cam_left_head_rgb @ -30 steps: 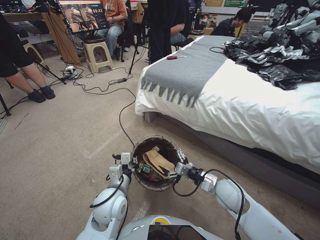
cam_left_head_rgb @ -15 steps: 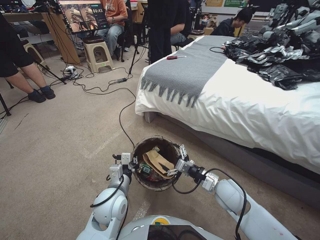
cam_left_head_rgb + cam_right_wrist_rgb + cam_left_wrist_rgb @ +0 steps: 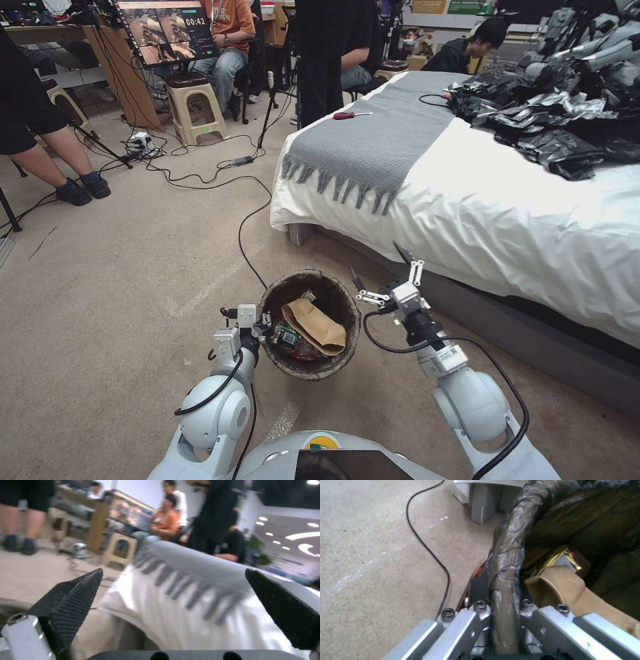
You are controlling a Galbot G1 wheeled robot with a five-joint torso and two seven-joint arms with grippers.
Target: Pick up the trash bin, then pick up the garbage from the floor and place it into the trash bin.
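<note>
The left gripper (image 3: 265, 328) clamps the upright trash bin's (image 3: 340, 357) rim, mouth upward, while the right gripper (image 3: 381, 271) hangs spread beside it.

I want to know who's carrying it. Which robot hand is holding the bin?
The left end effector: it is clamped on the bin rim. The right end effector hangs open beside the bin, empty.

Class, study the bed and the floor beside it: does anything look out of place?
Yes. A red-handled screwdriver lies on the grey blanket, and crumpled black bags are heaped on the bed; neither belongs there. A black cable trails loose across the carpet.
</note>
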